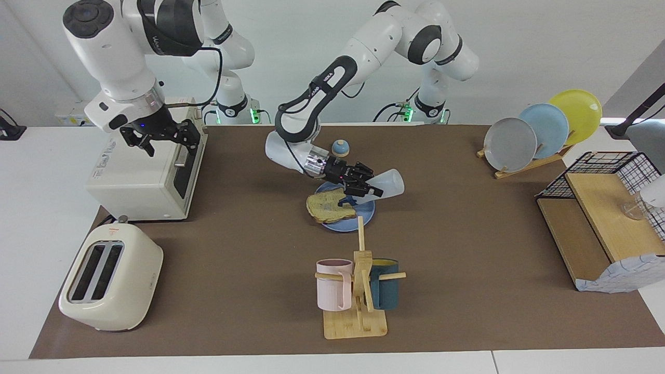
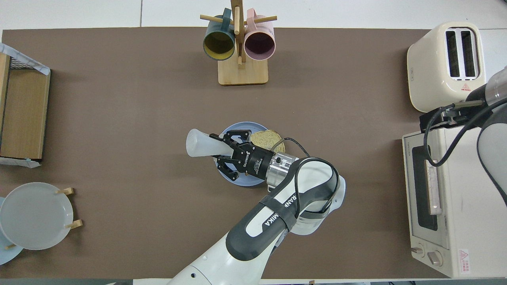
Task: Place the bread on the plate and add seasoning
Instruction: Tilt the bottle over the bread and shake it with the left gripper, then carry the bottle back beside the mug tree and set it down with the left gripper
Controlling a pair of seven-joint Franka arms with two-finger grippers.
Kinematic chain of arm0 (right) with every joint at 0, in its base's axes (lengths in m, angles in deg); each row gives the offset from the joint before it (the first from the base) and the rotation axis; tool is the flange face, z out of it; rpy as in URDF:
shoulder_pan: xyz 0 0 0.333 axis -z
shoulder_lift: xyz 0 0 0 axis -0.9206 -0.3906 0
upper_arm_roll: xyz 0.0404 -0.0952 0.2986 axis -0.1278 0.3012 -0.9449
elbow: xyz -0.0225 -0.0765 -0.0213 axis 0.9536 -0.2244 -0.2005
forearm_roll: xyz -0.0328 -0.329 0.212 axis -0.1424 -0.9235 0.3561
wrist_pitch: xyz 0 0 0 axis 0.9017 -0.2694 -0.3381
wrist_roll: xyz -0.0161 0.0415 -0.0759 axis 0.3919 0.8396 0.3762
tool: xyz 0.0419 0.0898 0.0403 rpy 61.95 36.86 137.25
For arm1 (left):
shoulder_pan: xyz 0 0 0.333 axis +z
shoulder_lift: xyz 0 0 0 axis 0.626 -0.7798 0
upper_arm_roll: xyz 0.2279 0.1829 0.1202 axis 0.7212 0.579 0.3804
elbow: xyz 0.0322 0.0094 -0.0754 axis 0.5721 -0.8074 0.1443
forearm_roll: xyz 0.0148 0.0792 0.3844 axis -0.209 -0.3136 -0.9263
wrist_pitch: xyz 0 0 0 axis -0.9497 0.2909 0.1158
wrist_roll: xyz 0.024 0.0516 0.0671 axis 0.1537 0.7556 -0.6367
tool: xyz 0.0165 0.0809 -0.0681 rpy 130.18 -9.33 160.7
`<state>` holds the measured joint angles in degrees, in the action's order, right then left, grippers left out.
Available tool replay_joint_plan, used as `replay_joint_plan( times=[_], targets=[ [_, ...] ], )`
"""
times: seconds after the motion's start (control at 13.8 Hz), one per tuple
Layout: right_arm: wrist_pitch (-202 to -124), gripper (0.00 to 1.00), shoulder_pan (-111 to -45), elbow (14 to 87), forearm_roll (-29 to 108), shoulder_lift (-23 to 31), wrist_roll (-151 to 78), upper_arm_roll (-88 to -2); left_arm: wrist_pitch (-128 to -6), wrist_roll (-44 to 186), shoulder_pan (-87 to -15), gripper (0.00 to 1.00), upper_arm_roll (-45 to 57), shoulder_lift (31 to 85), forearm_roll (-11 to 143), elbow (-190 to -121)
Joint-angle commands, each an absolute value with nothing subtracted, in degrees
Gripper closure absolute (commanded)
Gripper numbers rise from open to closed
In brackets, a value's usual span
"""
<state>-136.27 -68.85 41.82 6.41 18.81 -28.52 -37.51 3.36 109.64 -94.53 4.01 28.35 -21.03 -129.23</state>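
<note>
While the left end effector grips the translucent seasoning tilted above the round blue plate, the speckled bread lies on the plate; the right end effector waits, fingers apart, over the boxy oven.

From overhead, the seasoning lies sideways over the plate, bread beside.

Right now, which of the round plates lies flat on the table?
The medium-blue plate under the speckled bread slice. The grey, light-blue and yellow plates stand upright in the wooden rack toward the left arm's end.
</note>
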Motion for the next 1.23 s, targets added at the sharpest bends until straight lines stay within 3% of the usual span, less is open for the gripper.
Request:
replay_joint_plan(
  times=[0.0,0.22,0.36,0.51,0.79,1.01,1.16],
  targets=[
    [-136.41,0.0,-68.24,43.04,5.57,19.98,-29.92,-37.88,-2.33,106.29,-88.61,1.0,4.32,42.02,-13.49,-136.33],
    [-136.41,0.0,-68.24,43.04,5.57,19.98,-29.92,-37.88,-8.47,102.68,-78.17,1.0,4.4,50.9,-2.35,-136.61],
    [-136.41,0.0,-68.24,43.04,5.57,19.98,-29.92,-37.88,-18.65,101.72,-67.2,1.0,4.4,58.73,7.91,-139.68],
    [-136.41,0.0,-68.24,43.04,5.57,19.98,-29.92,-37.88,-30.16,98.91,-57.09,1.0,4.4,62.44,19.79,-142.14],
    [-136.41,0.0,-68.24,43.04,5.57,19.98,-29.92,-37.88,-56.78,93.29,-46.86,1.0,4.4,63.51,35.72,-150.56],
    [-136.41,0.0,-68.24,43.04,5.57,19.98,-29.92,-37.88,-79.81,86.54,-45.61,1.0,4.4,63.34,42.42,-159.18],
    [-136.41,0.0,-68.24,43.04,5.57,19.98,-29.92,-37.88,-92.03,81.6,-45.96,1.0,4.32,59.85,42.43,-161.05]
  ],
)
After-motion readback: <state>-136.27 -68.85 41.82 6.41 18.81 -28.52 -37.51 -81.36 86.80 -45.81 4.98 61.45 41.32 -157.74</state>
